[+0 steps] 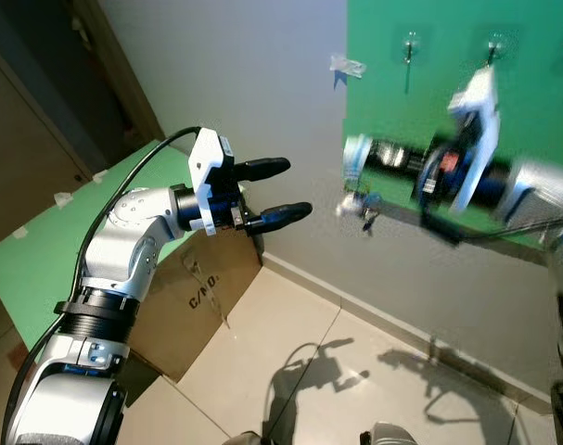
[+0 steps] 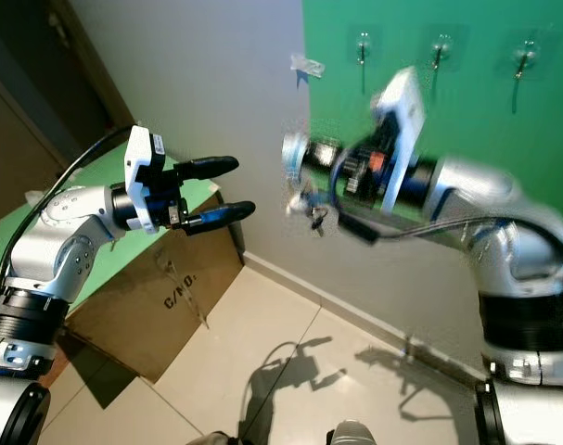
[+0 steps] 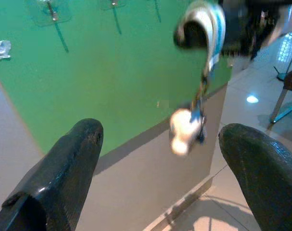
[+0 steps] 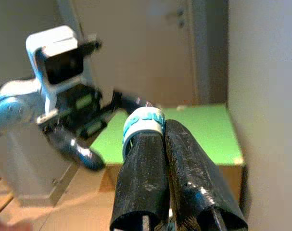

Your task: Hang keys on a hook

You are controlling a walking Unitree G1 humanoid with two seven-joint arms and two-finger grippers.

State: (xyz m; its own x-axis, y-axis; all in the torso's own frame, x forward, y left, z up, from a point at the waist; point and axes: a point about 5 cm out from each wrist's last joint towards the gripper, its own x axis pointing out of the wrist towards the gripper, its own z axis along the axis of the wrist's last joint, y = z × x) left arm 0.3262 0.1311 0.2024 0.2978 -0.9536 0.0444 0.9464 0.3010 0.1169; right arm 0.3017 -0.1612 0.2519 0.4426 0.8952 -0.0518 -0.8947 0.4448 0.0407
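The right gripper (image 4: 158, 130) pinches a white-and-blue looped strap of the dangling bunch of keys (image 2: 309, 209), below and left of the clear wall hooks (image 2: 363, 46) on the green wall panel (image 2: 467, 102). The left gripper (image 1: 281, 190), fingers spread wide, hovers left of the keys, holding nothing.

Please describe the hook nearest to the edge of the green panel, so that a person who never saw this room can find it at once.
Look at the green wall panel beside the grey wall. Along its top runs a row of three clear stick-on hooks. The wanted clear stick-on hook is the one nearest the panel's edge, close to a crumpled scrap of clear tape; unlike the two other hooks, it has the grey wall beside it.
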